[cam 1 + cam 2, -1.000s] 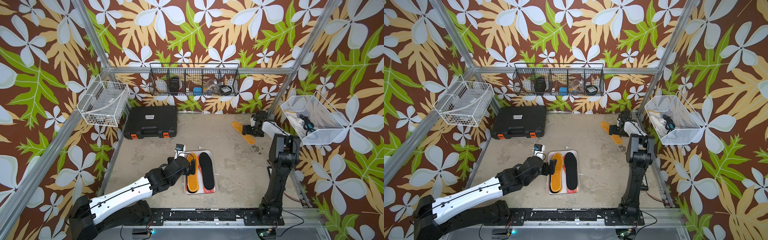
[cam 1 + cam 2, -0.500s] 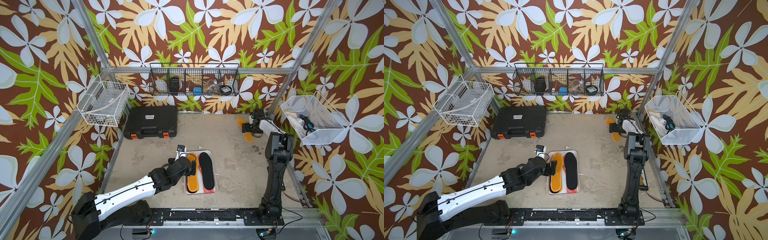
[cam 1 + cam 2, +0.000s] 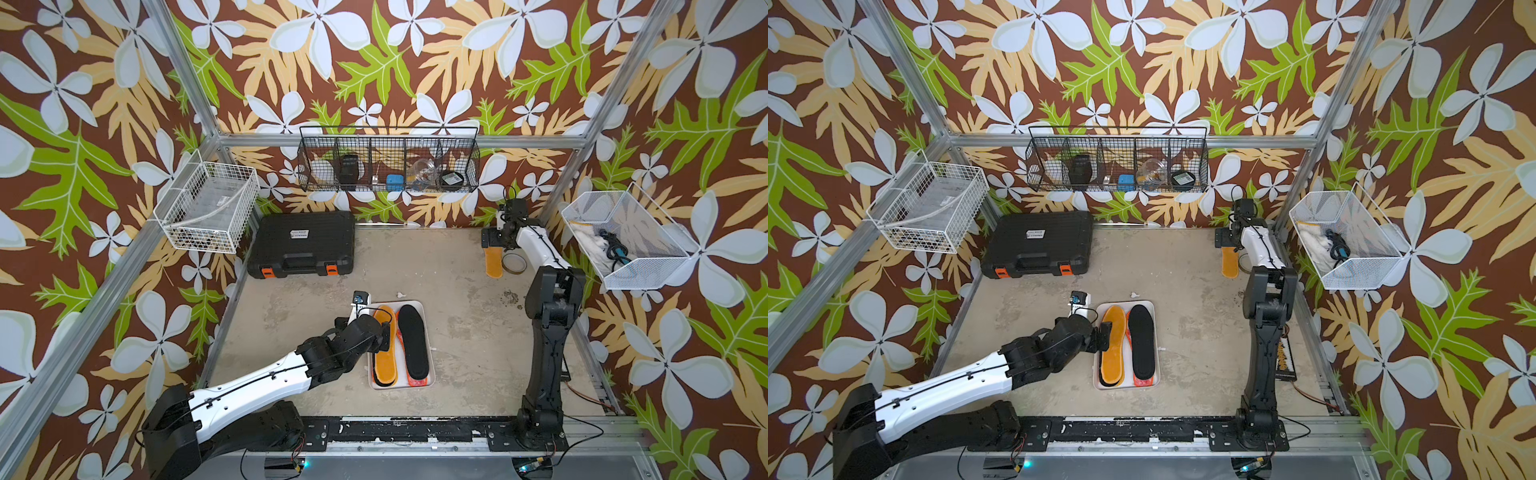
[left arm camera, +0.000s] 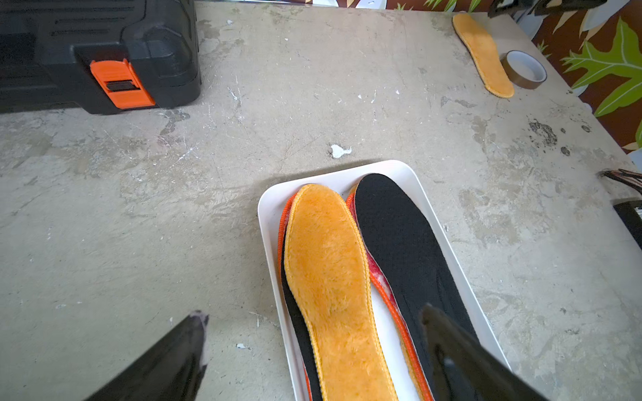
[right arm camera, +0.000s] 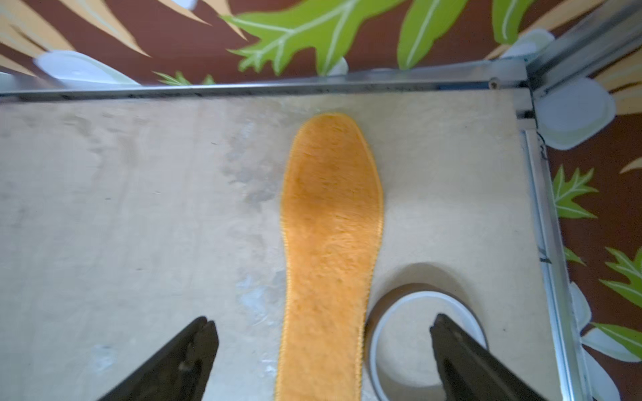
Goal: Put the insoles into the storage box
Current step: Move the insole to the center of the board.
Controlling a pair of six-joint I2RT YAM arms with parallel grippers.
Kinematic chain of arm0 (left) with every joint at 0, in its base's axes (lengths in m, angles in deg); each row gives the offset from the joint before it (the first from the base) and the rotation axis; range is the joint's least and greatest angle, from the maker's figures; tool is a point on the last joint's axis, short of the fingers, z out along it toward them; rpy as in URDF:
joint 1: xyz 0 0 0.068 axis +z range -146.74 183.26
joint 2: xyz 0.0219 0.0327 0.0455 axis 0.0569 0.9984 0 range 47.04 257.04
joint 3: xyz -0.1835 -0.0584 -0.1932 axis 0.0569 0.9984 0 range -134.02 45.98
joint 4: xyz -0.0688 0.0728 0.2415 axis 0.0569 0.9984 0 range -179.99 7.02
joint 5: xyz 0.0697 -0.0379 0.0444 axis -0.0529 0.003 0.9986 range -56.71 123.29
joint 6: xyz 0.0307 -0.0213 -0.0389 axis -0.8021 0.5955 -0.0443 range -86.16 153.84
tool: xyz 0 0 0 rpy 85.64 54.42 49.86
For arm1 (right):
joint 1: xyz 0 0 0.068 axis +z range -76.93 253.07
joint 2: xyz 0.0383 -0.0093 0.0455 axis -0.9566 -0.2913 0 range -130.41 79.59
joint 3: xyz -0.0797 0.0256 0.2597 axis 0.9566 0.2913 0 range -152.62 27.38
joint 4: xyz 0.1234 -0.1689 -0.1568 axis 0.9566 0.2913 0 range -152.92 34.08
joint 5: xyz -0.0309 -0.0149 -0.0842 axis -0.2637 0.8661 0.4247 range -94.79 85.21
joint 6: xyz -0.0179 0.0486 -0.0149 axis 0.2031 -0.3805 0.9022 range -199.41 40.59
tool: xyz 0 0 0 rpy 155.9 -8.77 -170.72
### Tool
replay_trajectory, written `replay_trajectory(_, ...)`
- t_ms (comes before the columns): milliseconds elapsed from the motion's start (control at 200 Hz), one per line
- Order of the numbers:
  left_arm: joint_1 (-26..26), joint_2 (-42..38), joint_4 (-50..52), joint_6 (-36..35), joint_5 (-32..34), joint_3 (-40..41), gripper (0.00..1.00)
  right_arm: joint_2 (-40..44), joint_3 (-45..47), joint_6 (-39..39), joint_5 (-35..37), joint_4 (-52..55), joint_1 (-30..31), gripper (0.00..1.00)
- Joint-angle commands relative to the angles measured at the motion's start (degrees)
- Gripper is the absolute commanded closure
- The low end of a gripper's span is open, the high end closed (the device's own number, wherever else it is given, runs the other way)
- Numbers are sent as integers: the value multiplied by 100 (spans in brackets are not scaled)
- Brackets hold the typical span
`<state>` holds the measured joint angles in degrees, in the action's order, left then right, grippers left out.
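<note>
- In both top views the storage box [image 3: 432, 374] sits on the bench [image 3: 457, 332] near its front middle. It holds insoles in two piles. A fuzzy orange insole [image 3: 384, 353] tops the left pile. A black insole [image 3: 415, 345] tops the right pile, with a red-white insole [image 3: 417, 380] showing under its near end.
- The left hand [image 3: 388, 334] hangs at the box's left rim, over the orange insole, its jaws spread and holding nothing.
- A loose orange insole [image 3: 493, 264] lies flat near the far right corner, just beside a tape roll [image 3: 514, 264]. The right hand [image 3: 492, 240] is above it.
- In the left wrist view the two fingers [image 4: 187, 347] stand wide apart. One is over bare bench and the other over the black insole. Another black one and an orange rim edge out from under the fuzzy top pad. The black case [image 4: 104, 52] stands well apart at the back.
- In the right wrist view the fingers [image 5: 187, 350] are spread wide and grip nothing. The loose insole runs between them toward the wall, and one finger hangs over the tape roll. Whether either finger touches anything cannot be told.
</note>
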<state>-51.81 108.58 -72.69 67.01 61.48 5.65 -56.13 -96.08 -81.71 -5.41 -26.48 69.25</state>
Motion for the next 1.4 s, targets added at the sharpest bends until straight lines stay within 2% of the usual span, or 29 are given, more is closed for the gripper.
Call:
replay_trajectory(0, -5, 59, -16, -14, -25, -63, 0, -305, -301, -393, -57, 82, -16, 1)
replay_trajectory(175, 3, -48, 91, -2, 16, -46, 0, -1211, -1349, -263, 153, 506, -23, 0)
replay_trajectory(505, 0, -92, 89, 22, 111, 26, 0, -1494, -1247, -259, 711, 311, -97, 0)
replay_trajectory(816, -2, -6, 99, 21, 170, 8, 0, -1787, -1151, -173, 276, 151, -159, 0)
replay_trajectory(1011, 0, 42, 89, 49, 144, -9, 0, -1883, -1084, -156, 165, 229, -7, 8)
replay_trajectory(1071, -2, 34, 109, 71, 135, -18, 0, -1884, -1069, -286, 76, 266, -1, 13)
replay_trajectory(1211, -2, -100, 195, 124, 186, 15, 0, -1561, -542, -723, -303, 223, 19, 26)
replay_trajectory(1391, 1, -287, 153, 180, 224, 96, 0, -598, 964, -1165, -368, -204, 303, 30)
